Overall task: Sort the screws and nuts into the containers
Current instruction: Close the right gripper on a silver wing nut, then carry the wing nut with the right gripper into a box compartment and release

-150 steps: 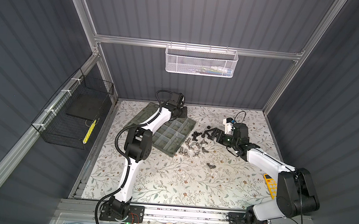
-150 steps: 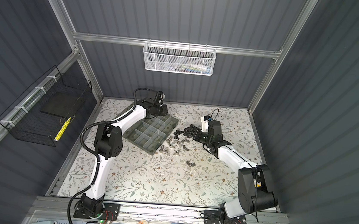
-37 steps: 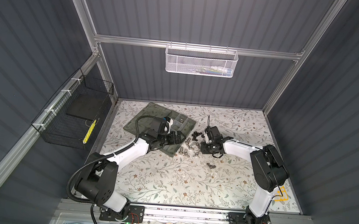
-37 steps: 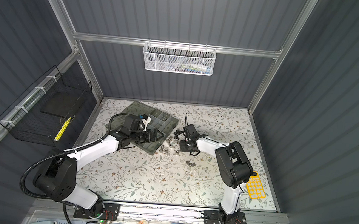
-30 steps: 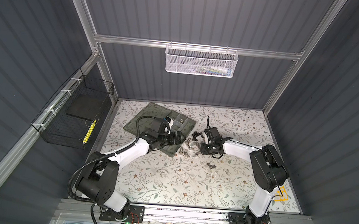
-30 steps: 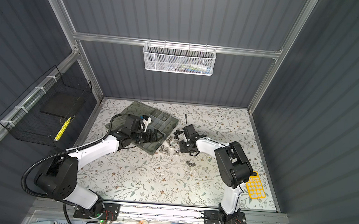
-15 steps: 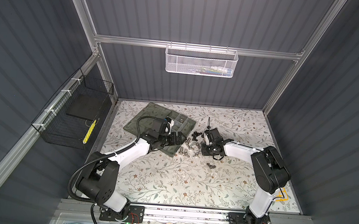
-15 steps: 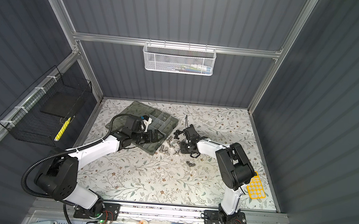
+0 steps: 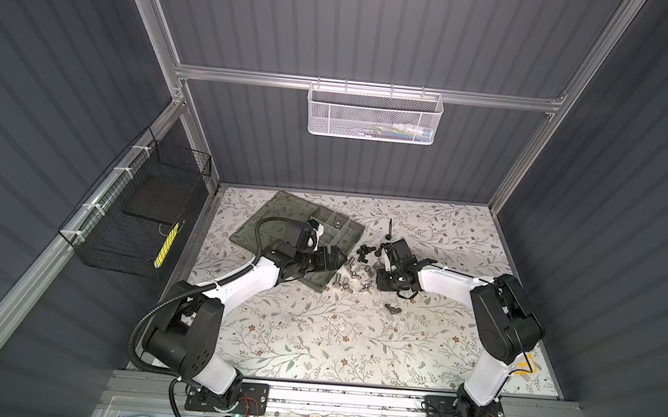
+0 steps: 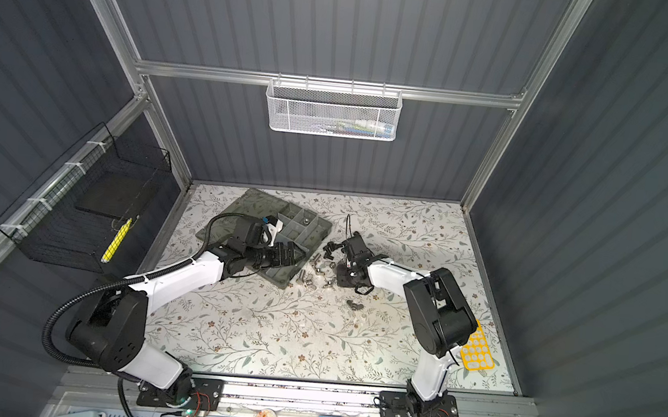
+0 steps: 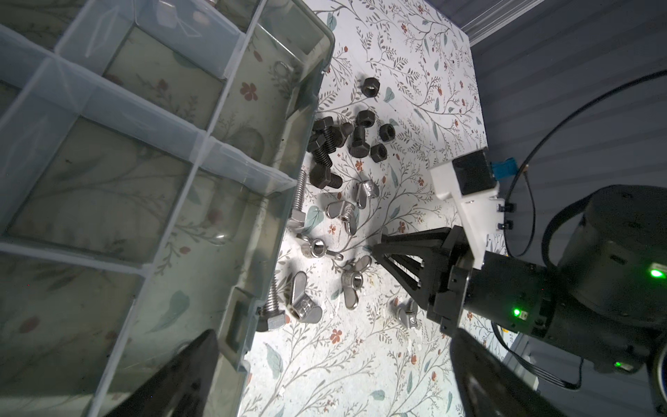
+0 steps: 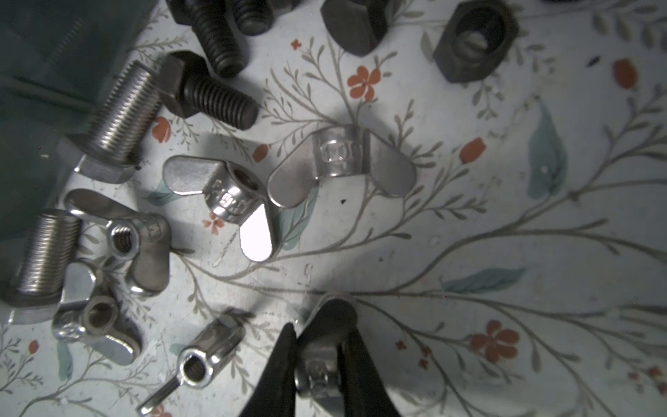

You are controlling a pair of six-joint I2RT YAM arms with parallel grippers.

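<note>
Loose screws and nuts lie in a pile (image 9: 360, 266) beside the grey-green organizer box (image 9: 357, 232), whose compartments (image 11: 108, 173) look mostly bare. My right gripper (image 12: 319, 335) is low over the pile, shut on a silver winged nut (image 12: 317, 368). Ahead of it lie more winged nuts (image 12: 343, 159), silver screws (image 12: 115, 119), black screws (image 12: 209, 94) and a black nut (image 12: 474, 39). My left gripper (image 11: 334, 361) hovers open at the box's near corner with nothing between its fingers. Its wrist view shows the right gripper's fingers (image 11: 408, 249) among the winged nuts (image 11: 341, 211).
The box's lid (image 9: 277, 212) lies open flat behind it. One stray dark piece (image 9: 393, 308) sits nearer the front. A yellow tray (image 10: 477, 350) lies by the right arm's base. A white mesh basket (image 9: 374, 115) and a black wire basket (image 9: 143, 216) hang on the walls.
Over the last second the right gripper's jaws have closed on a silver winged nut at the pile's edge. The left arm has held still, jaws wide.
</note>
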